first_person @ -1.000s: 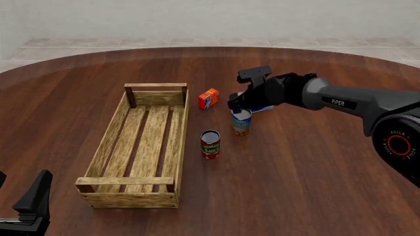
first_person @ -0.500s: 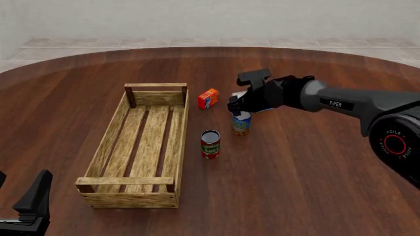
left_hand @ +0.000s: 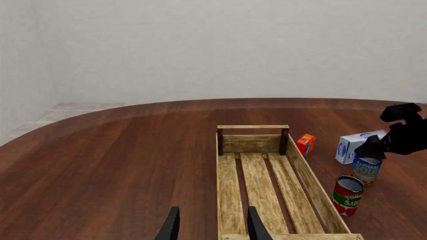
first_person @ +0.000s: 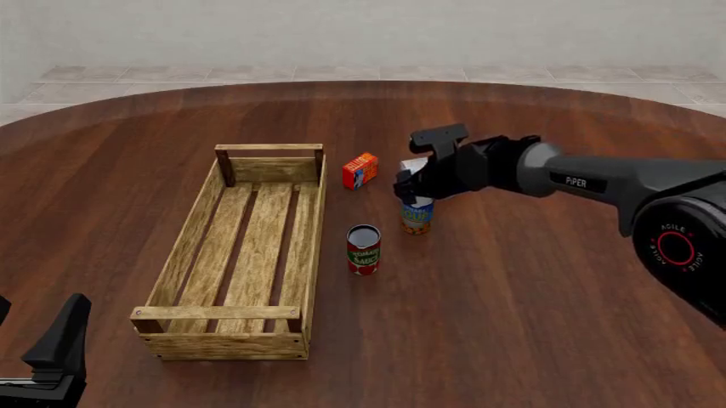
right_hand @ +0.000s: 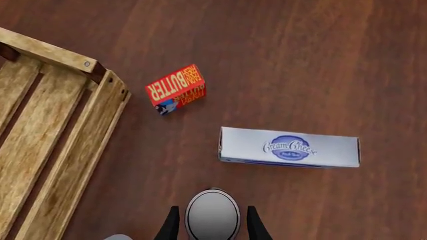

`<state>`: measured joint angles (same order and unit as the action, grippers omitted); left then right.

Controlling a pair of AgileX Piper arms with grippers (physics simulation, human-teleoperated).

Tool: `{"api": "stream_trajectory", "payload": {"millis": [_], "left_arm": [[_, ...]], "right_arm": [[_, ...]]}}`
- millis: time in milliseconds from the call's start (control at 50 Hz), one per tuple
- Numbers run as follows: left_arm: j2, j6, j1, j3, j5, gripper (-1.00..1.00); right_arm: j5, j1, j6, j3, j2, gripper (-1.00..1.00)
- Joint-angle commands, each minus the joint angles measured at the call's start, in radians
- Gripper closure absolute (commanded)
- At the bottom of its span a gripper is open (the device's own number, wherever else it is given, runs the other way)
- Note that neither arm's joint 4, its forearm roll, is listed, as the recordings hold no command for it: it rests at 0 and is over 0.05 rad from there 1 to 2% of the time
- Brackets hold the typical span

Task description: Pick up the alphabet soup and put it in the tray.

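Note:
The alphabet soup (first_person: pixel 416 218) is a small can with a blue label and a silver top, standing upright on the table right of the tray (first_person: pixel 190 231), a long wooden crate. My right gripper (first_person: pixel 411 194) hangs over the can, open. In the right wrist view its fingers (right_hand: pixel 173 226) straddle the can's silver lid (right_hand: pixel 212 215) with a thin gap on each side. In the left wrist view the can (left_hand: pixel 366 170) stands under that gripper (left_hand: pixel 373 147). My left gripper (left_hand: pixel 212 227) is open and holds nothing, low at the near left (first_person: pixel 59 350), short of the tray's near end (left_hand: pixel 253 127).
A red-and-green can (first_person: pixel 363 249) stands between the soup and the tray's right wall. An orange butter box (first_person: pixel 360 170) lies by the tray's far right corner. A white cream cheese box (right_hand: pixel 289 147) lies just beyond the soup can.
My right gripper has come down a little, so its fingers now sit lower around the top of the soup can. The cans, boxes, tray and left arm have not moved.

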<state>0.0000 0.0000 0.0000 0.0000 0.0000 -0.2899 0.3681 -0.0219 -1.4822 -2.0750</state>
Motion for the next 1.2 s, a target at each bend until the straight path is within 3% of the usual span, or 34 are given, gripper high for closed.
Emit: {"api": "stream_trajectory", "payload": {"millis": [20, 1200], "left_arm": [[0.000, 0.000, 0.000, 0.000, 0.000, -1.00], [0.000, 0.000, 0.000, 0.000, 0.000, -1.00]], "right_arm": [[0.007, -0.001, -0.005, 0.005, -0.005, -1.00], [0.036, 0.001, -0.020, 0.021, -0.041, -1.00]]}}
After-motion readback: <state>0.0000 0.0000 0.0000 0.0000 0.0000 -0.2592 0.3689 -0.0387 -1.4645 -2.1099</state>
